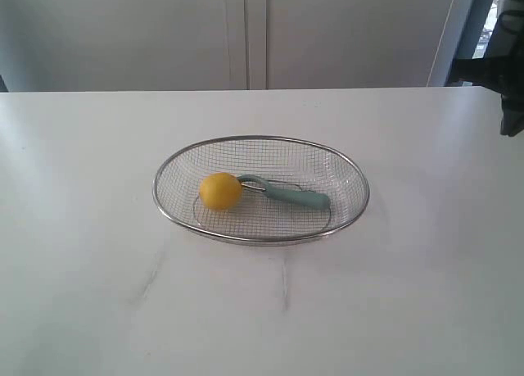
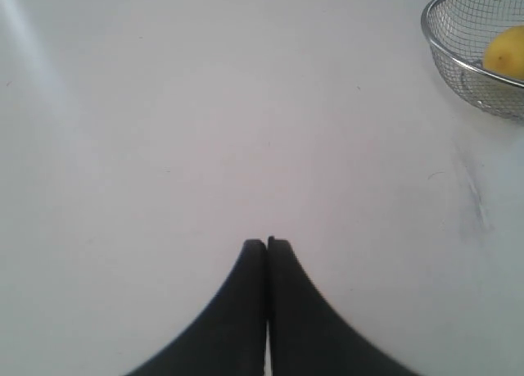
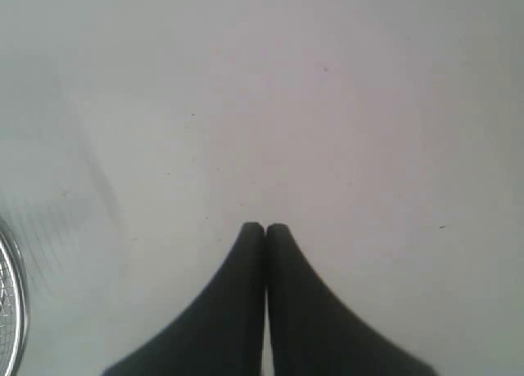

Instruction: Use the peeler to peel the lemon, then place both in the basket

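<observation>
1. I see a white surface (image 1: pixel 82 294), pale wall panels (image 1: pixel 164 32) behind;
2. the basket (image 1: pixel 262 137) sits centred; lemon (image 1: pixel 220 191) inside at nine o'clock, just beside the peeler (image 1: pixel 295 197);
3. left gripper (image 2: pixel 267 243) and right gripper (image 3: pixel 264 227) pinched together, empty.

White table (image 1: pixel 90 310), pale panels (image 1: pixel 123 32) behind.
The table fills most of the exterior view, with faint grey scuff marks (image 1: pixel 285 287) toward 6 o'clock. The panels stand at 12 o'clock, split by a vertical seam (image 1: pixel 256 32), and a bright window sliver (image 1: pixel 501 15) shows at 2 o'clock.
</observation>
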Tool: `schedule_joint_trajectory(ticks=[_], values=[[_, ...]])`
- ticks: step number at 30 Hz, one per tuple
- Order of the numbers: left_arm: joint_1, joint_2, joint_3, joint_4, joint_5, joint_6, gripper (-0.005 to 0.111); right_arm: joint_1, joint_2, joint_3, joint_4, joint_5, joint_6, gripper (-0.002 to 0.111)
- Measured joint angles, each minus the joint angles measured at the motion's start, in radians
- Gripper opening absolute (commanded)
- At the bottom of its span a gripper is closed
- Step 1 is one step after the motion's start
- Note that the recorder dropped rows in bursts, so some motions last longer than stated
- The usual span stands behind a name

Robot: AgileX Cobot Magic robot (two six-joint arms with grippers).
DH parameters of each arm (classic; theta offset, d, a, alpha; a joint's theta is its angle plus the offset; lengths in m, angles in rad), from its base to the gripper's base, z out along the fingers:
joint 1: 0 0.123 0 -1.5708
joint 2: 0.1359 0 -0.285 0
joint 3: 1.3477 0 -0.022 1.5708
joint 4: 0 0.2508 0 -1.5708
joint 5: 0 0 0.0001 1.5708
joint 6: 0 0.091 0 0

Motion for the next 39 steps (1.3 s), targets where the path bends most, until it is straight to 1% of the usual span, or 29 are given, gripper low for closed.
schedule_joint_trajectory(ticks=[39], values=[[0.000, 0.000, 0.000, 0.000, 0.002, 0.000, 0.000, 0.000, -0.023, 0.000, 0.000, 0.000, 0.000, 0.000]])
